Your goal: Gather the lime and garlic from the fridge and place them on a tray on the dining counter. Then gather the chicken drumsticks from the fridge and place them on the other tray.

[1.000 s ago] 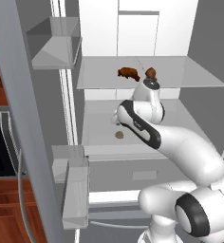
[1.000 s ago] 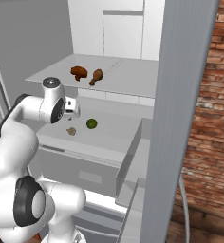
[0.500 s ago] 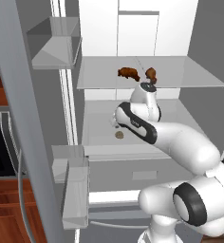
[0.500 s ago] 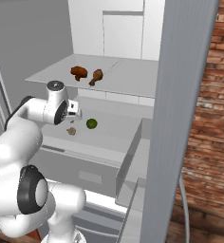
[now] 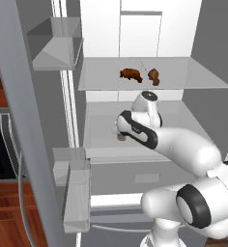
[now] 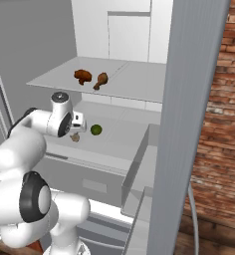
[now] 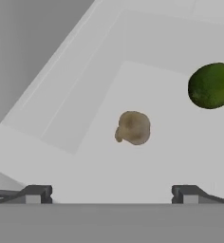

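The tool (image 7: 111, 192), with its two dark tips spread wide apart and nothing between them, reaches into the open fridge (image 6: 124, 30) above the lower shelf (image 7: 85, 156). In the hand view the garlic (image 7: 133, 127), a small tan bulb, lies on the white shelf ahead of the tips and roughly midway between them, not touching either. The lime (image 7: 212, 85), dark green and round, lies on the same shelf beyond the garlic and off to one side, near but apart from it.

In the right base view the tool (image 6: 78, 122) sits at the end of the white arm (image 6: 37, 124), just above the garlic (image 6: 75, 138), with the lime (image 6: 96, 130) just beside it toward the fridge's right. In the left base view the arm (image 5: 164, 142) crosses the front of the shelf and covers most of the garlic (image 5: 121, 138), of which a small tan edge shows beside the wrist.

On the glass shelf (image 5: 193, 77) above lie the two chicken drumsticks (image 5: 131, 74), reddish-brown, near each other at mid shelf; the same pair (image 6: 82, 75) appears in the right base view. The left door (image 5: 19, 120) and the right door (image 6: 189, 119) stand open, and a red brick wall (image 6: 224, 124) rises to the right
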Controlling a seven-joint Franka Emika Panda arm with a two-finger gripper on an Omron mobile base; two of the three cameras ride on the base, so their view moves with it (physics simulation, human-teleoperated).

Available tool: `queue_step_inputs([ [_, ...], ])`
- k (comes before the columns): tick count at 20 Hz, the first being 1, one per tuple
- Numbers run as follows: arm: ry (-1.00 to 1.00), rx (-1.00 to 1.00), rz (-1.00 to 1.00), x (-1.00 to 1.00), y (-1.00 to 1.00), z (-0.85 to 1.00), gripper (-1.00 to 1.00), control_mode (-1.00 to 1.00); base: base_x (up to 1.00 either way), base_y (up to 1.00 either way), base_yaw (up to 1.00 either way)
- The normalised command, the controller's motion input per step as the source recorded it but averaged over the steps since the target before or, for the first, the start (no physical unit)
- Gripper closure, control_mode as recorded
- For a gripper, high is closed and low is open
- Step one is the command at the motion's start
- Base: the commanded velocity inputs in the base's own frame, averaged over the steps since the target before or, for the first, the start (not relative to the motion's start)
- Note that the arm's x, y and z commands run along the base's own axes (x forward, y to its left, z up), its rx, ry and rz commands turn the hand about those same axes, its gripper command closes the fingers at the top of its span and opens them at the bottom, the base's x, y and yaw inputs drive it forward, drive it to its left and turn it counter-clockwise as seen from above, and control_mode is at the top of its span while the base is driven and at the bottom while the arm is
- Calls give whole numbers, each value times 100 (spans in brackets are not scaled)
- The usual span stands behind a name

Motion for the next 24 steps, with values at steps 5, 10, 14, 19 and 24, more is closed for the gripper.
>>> queue_step_inputs([
  [5,0,0,0,1,-4,-18,-100,-100,0,0,0],
  [10,0,0,0,10,-2,-14,-100,-100,0,0,0],
  [14,-2,0,0,19,-1,-13,-100,-100,0,0,0],
  [19,-3,0,0,20,0,-15,-100,-100,0,0,0],
  [24,0,0,0,17,-1,-8,-100,-100,0,0,0],
])
